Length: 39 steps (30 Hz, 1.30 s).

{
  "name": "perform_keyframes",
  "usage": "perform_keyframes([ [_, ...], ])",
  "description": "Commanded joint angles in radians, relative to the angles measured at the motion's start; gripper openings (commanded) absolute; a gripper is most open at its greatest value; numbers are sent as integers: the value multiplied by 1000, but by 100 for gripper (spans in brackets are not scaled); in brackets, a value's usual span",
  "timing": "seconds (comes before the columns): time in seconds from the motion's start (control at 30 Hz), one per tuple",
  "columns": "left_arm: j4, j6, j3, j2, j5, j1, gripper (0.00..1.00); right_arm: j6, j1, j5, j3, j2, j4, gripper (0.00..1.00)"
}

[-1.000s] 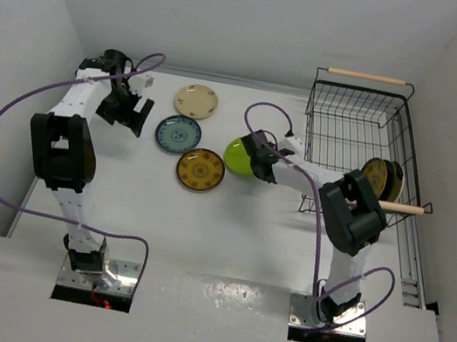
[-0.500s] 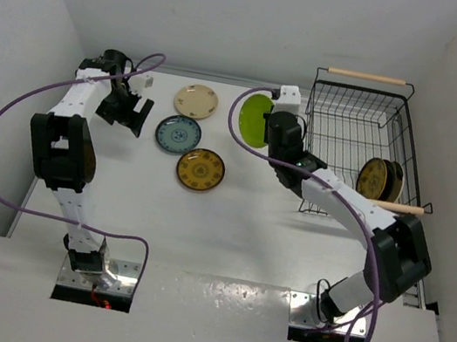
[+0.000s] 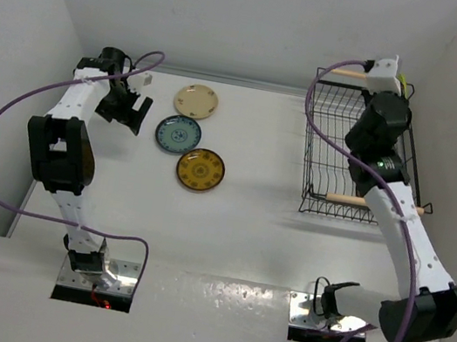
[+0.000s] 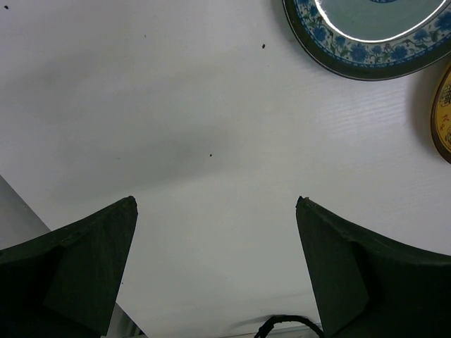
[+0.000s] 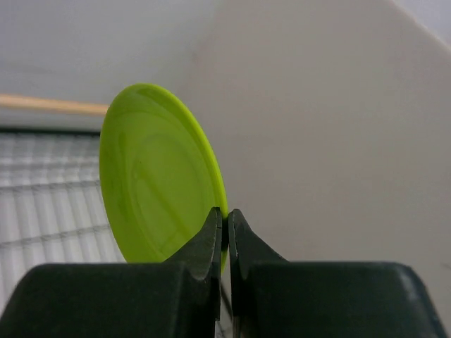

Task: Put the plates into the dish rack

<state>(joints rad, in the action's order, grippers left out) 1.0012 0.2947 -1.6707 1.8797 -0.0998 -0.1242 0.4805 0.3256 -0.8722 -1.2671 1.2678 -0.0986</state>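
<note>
My right gripper [image 5: 227,215] is shut on the rim of the lime green plate [image 5: 158,176] and holds it upright on edge. In the top view my right wrist [image 3: 378,127] hangs over the far right part of the black wire dish rack [image 3: 325,148] and hides the plate. A beige plate [image 3: 196,101], a blue patterned plate [image 3: 178,135] and a brown-and-yellow plate [image 3: 200,169] lie flat on the table. My left gripper [image 3: 131,110] is open and empty, just left of the blue plate [image 4: 373,35], low over the bare table [image 4: 211,105].
The rack has wooden rod handles at its far end [image 3: 352,72] and near end [image 3: 352,199]; the far rod shows in the right wrist view [image 5: 49,104]. The right wall stands close beside the rack. My right forearm covers the rack's near right corner.
My right arm has lifted the lime green plate off the table's middle and swung it right and back, to above the rack. The left arm has barely moved.
</note>
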Motion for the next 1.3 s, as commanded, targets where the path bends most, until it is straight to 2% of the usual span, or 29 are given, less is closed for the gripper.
perform_keyframes([
  [0.0,-9,4,-6,-44,-5,-5,99,77,-72,-42,101,21,86,0],
  [0.17,-9,14,5,-44,-5,-5,99,-106,-190,70,173,60,218,0],
  [0.43,-9,14,23,-44,-5,-5,99,-226,-220,136,212,136,244,0],
  [0.63,-9,14,23,-44,-5,-5,99,-203,-232,113,238,206,261,0],
  [0.77,-9,23,23,-44,-5,-5,99,-203,-232,36,230,206,260,0],
  [1.1,-9,23,14,-44,-5,-5,99,-175,-226,81,261,202,263,0],
  [1.27,-18,23,34,-24,-41,-5,99,-168,-218,105,230,270,348,0],
])
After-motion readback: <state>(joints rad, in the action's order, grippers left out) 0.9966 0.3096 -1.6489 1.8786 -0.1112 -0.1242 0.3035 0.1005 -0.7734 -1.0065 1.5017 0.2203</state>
